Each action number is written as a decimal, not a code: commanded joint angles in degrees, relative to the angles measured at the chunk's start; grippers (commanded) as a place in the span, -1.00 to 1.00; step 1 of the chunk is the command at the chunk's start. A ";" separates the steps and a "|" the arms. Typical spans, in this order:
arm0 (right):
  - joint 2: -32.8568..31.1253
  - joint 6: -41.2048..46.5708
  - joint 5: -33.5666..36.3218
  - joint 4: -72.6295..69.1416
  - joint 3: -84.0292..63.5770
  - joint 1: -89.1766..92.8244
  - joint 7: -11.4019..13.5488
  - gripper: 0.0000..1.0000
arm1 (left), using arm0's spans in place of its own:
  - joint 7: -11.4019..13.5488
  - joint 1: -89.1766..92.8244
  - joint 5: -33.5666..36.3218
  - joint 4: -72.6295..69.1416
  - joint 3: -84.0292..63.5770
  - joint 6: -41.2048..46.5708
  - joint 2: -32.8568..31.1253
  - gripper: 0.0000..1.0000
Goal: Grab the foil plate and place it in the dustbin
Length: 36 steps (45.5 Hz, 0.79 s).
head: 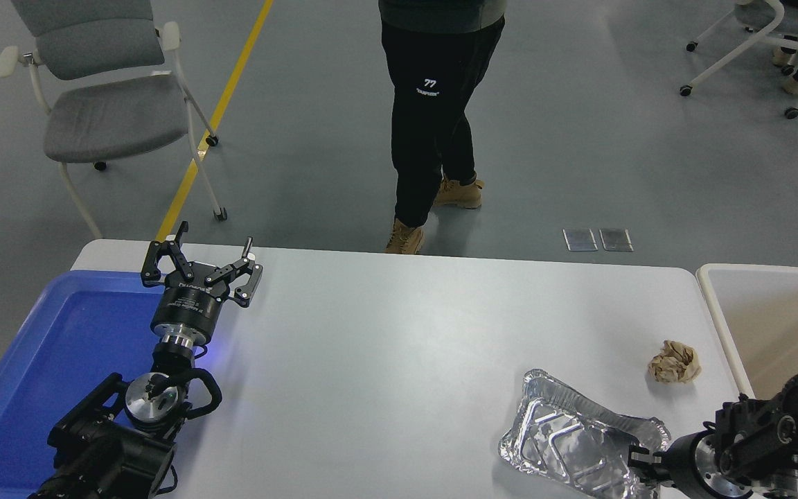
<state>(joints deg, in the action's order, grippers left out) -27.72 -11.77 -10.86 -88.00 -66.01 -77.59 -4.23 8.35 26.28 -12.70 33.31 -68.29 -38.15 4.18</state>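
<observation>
1 crinkled, shiny rectangular foil plate (575, 441) meets the right gripper's (638, 466) fingers.

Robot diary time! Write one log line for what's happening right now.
right hand: at near edge of foil plate, grip unclear | dustbin: right of table | left hand: open, parked by blue tray
</observation>
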 commanded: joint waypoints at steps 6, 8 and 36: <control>-13.32 13.51 -3.90 -7.71 -4.99 -20.65 -1.31 -1.00 | 0.00 0.00 0.05 0.00 0.00 0.00 -0.05 0.98; -13.85 16.06 -4.51 -7.80 -7.63 -25.05 -1.31 -1.00 | 0.00 0.00 0.05 0.00 0.00 0.00 -0.05 0.98; -13.33 47.01 -12.87 -8.85 -29.96 -69.98 -1.48 -1.00 | 0.00 0.00 0.05 0.00 0.00 0.00 0.04 0.98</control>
<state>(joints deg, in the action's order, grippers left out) -41.32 26.69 -20.66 -96.53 -90.59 -134.91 -5.67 8.35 26.28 -12.65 33.30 -68.29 -38.14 4.18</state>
